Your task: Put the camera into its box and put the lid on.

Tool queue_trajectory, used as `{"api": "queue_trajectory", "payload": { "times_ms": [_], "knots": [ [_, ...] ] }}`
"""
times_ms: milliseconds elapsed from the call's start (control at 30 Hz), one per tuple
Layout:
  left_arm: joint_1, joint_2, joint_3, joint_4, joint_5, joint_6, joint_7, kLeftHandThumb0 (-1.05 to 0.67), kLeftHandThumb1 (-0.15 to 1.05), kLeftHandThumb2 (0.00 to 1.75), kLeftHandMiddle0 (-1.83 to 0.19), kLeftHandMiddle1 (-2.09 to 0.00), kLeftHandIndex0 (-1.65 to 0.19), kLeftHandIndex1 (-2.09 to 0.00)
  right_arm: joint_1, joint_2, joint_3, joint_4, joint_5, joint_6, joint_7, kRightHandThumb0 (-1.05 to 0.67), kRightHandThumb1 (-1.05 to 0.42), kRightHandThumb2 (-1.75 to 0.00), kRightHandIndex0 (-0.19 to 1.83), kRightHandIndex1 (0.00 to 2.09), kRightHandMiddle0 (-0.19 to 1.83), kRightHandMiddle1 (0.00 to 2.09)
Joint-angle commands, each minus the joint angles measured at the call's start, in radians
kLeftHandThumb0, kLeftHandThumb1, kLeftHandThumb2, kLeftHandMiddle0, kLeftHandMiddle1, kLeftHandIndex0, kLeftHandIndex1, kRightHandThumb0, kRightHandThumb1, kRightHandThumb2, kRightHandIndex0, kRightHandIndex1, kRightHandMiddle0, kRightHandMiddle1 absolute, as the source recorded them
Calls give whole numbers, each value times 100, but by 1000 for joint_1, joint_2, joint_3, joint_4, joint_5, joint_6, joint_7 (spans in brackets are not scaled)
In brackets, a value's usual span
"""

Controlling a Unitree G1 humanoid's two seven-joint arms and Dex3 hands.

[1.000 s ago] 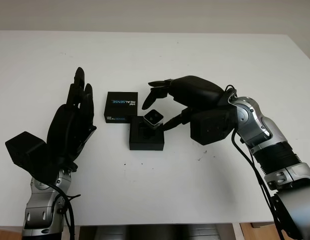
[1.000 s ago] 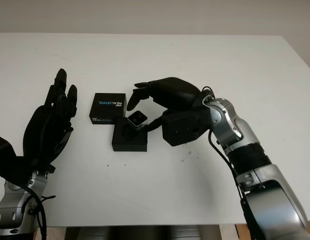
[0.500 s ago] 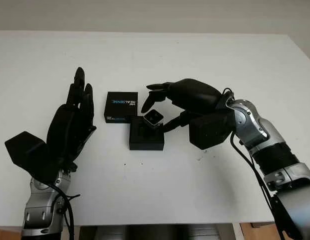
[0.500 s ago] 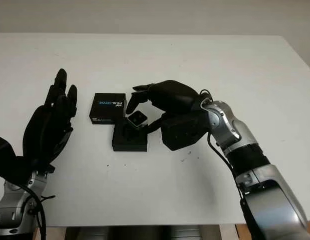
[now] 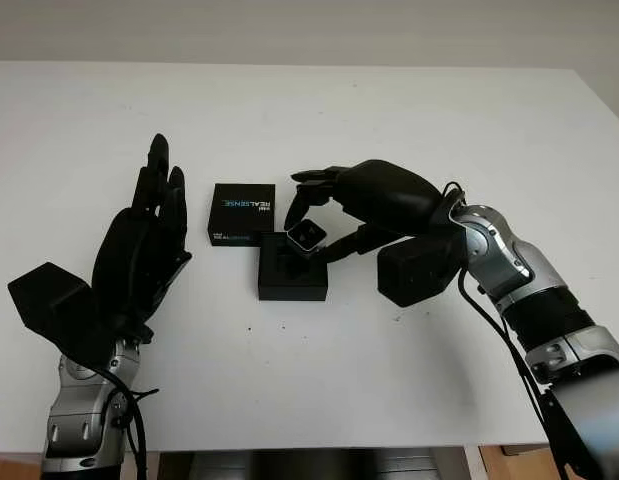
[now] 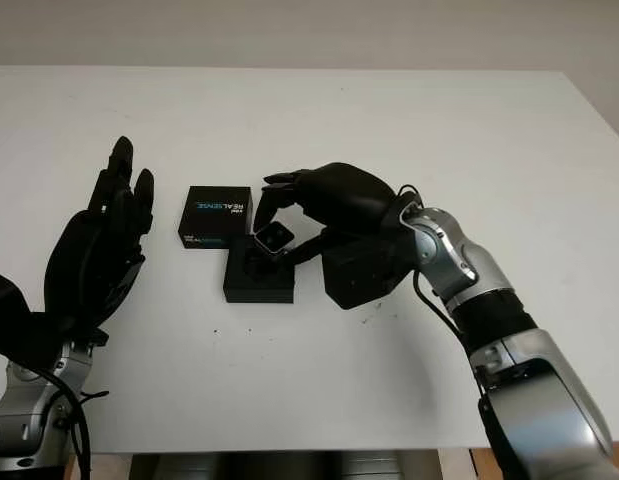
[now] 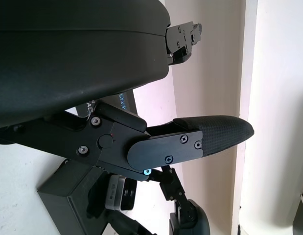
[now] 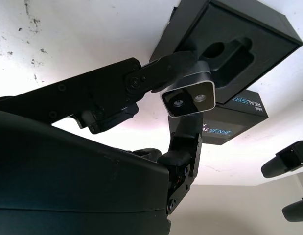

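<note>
Step in hand: seating the camera point(image 5: 307, 236) into its box point(image 5: 292, 273); step 1 of 2, I'd say, with the lid point(image 5: 242, 214) not yet on.
Right hand point(image 5: 334, 215): pinching the camera between fingertips point(image 8: 183, 63), right over the box's far right corner; the camera sits tilted, lenses facing up and outward (the right wrist view shows 2 lenses clearly).
Camera: poised at the rim of the box, not down in the recess; whether its lower edge touches the foam, I cannot tell.
Box: open black tray on the white table point(image 5: 409, 130), near the middle; its moulded cut-out point(image 8: 228, 56) holds nothing at present.
Lid: printed REALSENSE, lying flat just behind and to the left of the box, apart from it; untouched.
Left hand point(image 5: 149, 235): open, holding nothing; raised upright to the left of the lid and box, well clear of both.
Next move, as I judge it: level the camera so its long side lines up with the cut-out, lower it in, release; then fetch the lid.
Risk: a tilted camera could jam on the recess edge or nudge the light box sideways.
</note>
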Motion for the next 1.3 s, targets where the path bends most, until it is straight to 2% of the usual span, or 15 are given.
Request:
{"api": "queue_trajectory", "payload": {
  "times_ms": [0,300,400,600,800,933,1267],
  "knots": [
    [10,4,7,-18,-6,-2,-1,-84,105,60,19,0,19,-1,-4,-2,6,5,-8,-13,-16,-47,-96,-6,32,12,43,121],
    [11,7,6,-16,-4,-5,-4,-84,105,61,19,0,19,0,0,-6,10,-3,-42,-11,-52,-41,-98,-5,34,13,42,138],
    [13,7,6,-17,-2,-8,-5,-84,105,61,19,0,19,-1,3,-7,9,-9,-49,-11,-64,-43,-99,-5,34,14,36,151],
    [18,6,4,-22,1,-6,-2,-83,105,61,19,0,19,-1,28,28,-28,-10,40,5,-56,-41,-97,-5,39,17,37,152],
    [18,5,0,-19,5,-11,0,-83,105,61,19,0,19,-2,82,93,-80,-120,155,179,-8,-41,-96,-5,38,18,38,151],
    [25,0,-3,-27,8,-9,7,-83,105,61,19,0,19,-2,127,141,-114,-233,218,341,18,-42,-97,-5,34,16,35,156],
    [39,-5,-10,-45,16,-7,12,-83,105,61,19,0,19,0,228,192,-129,-488,212,603,3,-44,-99,-6,32,13,30,166]
  ]
}}
